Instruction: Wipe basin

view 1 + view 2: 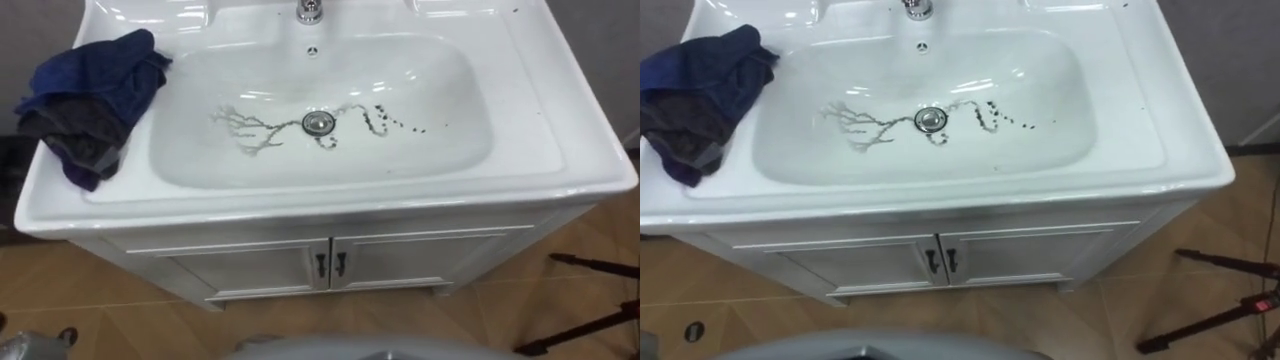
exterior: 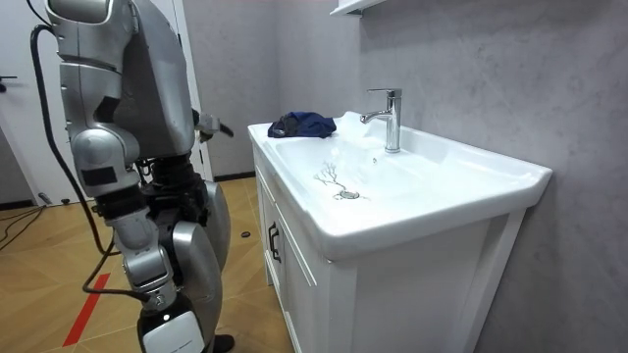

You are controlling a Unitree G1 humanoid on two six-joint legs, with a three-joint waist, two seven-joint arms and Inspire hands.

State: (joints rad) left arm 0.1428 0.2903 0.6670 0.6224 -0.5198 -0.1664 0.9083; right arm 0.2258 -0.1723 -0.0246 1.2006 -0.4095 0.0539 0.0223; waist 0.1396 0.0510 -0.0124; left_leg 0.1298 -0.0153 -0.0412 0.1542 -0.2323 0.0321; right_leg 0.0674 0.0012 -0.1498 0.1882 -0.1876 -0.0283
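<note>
The white basin (image 1: 520, 120) tops a white cabinet right in front of me. Dark branching stains (image 1: 250, 130) run left of the metal drain (image 1: 317, 122), and a dotted dark trail (image 1: 385, 118) runs to its right. A dark blue and grey cloth (image 1: 90, 100) lies bunched on the basin's left rim, also seen as the cloth (image 2: 302, 124) at the far end in the room view. There I stand upright facing the basin's front. My left hand (image 2: 218, 126) juts forward at chest height, short of the rim and touching nothing.
A chrome tap (image 2: 390, 116) stands at the basin's back edge. Two cabinet doors with dark handles (image 1: 330, 264) are below. Black tripod legs (image 1: 590, 268) lie on the wooden floor at the lower right. A grey wall is behind the basin.
</note>
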